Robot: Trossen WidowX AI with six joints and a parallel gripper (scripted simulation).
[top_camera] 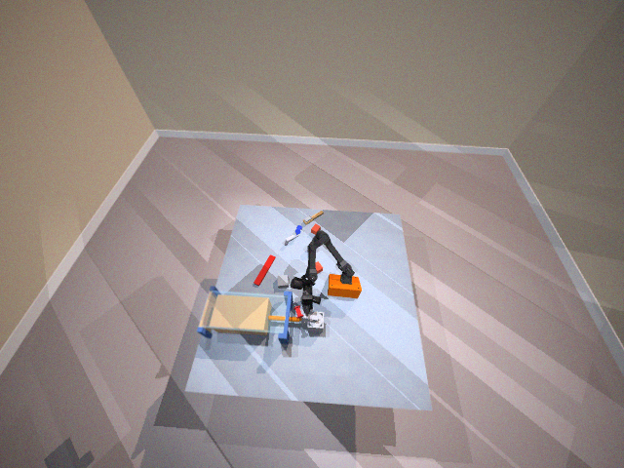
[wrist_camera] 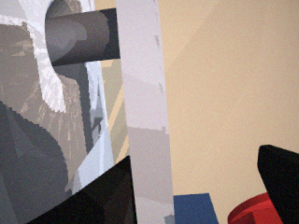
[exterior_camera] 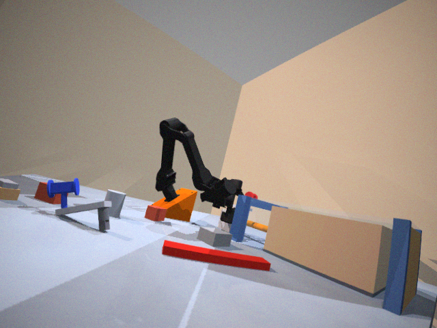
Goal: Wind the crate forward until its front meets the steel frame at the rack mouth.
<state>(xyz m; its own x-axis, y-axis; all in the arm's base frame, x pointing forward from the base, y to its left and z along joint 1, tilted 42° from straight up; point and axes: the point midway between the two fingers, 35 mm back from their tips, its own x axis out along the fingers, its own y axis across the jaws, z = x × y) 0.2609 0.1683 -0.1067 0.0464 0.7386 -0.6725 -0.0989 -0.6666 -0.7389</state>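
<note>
From where I stand, the black arm [top_camera: 310, 256] [exterior_camera: 197, 165] rises from its orange base [top_camera: 353, 289] [exterior_camera: 186, 208] and bends down towards the winch [top_camera: 316, 323]. Its pincer [top_camera: 307, 310] [exterior_camera: 227, 216] [wrist_camera: 200, 161] is down beside that winch, about half open and gripping nothing. Up close, a pale upright bar [wrist_camera: 145, 103] shows in the gap, over by one finger — whether it touches, I can't tell. A red knob [top_camera: 298, 311] [exterior_camera: 251, 194] [wrist_camera: 249, 212] sits just by the pincer.

The tan crate [top_camera: 242, 313] [exterior_camera: 321, 243] is inside the clear-sided cubby, sitting flat, with an orange strap [top_camera: 277, 318] [exterior_camera: 257, 226] running from its front to the winch. There's a gap between that front and the blue frame [top_camera: 288, 307] [exterior_camera: 240, 219] at the mouth, so the two don't touch.

Elsewhere on the worktop [top_camera: 372, 352] [exterior_camera: 123, 275], a long red bar [top_camera: 264, 270] [exterior_camera: 215, 255] lies near a grey block [top_camera: 283, 282] [exterior_camera: 214, 237]. Well away from the cubby are a grey crank [top_camera: 291, 237] [exterior_camera: 85, 207], a blue tool [top_camera: 298, 229] [exterior_camera: 63, 188] beside it and a wooden-coloured tool [top_camera: 313, 217] — one loose group near the far edge.
</note>
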